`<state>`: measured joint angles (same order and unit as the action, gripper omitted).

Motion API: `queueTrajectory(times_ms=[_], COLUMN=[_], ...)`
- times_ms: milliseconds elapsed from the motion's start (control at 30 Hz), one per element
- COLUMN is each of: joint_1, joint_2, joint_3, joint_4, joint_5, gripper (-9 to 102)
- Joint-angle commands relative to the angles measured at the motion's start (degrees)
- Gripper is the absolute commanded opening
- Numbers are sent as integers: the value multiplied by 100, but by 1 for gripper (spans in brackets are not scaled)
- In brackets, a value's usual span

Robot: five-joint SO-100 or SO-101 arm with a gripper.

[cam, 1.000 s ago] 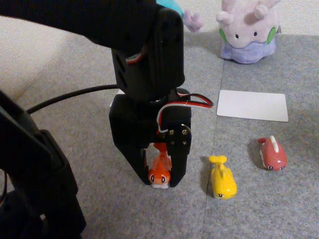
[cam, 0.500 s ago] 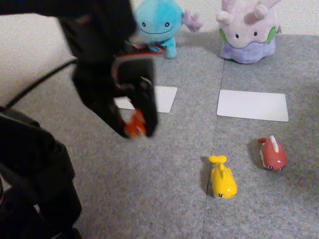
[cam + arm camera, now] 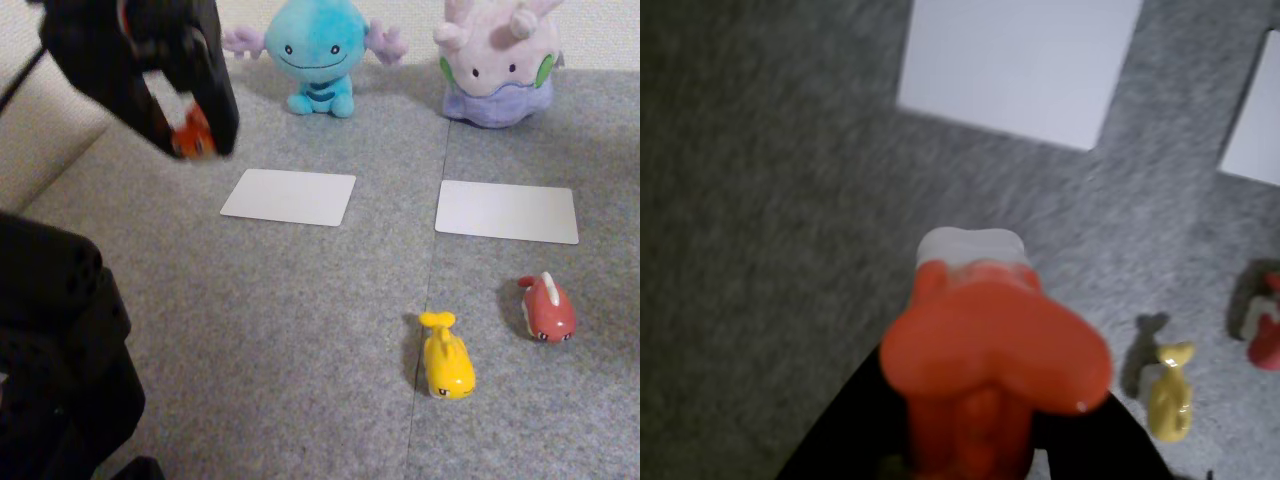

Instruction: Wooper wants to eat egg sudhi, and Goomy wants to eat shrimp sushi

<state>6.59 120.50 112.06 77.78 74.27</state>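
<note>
Arm base: I see its black bulk at the near left corner of the grey carpet.
Yellow sushi toy: lies near the carpet's near edge, right of centre; in the wrist view it sits at lower right.
Red sushi toy: just beside the yellow one, toward the right edge.
Left white card: flat on mid-carpet, in front of Wooper.
Right white card: flat, in front of Goomy.
Gripper: I hold it raised over the left edge; its fingers are clamped on the orange sushi toy, which the wrist view shows orange above a white base.
Wooper: upright at the far edge, centre.
Goomy: upright at the far edge, right of Wooper.
</note>
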Motion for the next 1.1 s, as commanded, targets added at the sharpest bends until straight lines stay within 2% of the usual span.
queueTrajectory(times_ms=[0,333,633,967,1067], joint_1=[-44,-26,369,527,466], joint_2=[-712,-3050,-4685,-5449,-5449], joint_3=[-791,-2364,-2856,-2865,-2865], joint_4=[-35,-519,-1195,-1749,-1749], joint_5=[53,193,193,79,79], gripper=[6,6,6,7,12])
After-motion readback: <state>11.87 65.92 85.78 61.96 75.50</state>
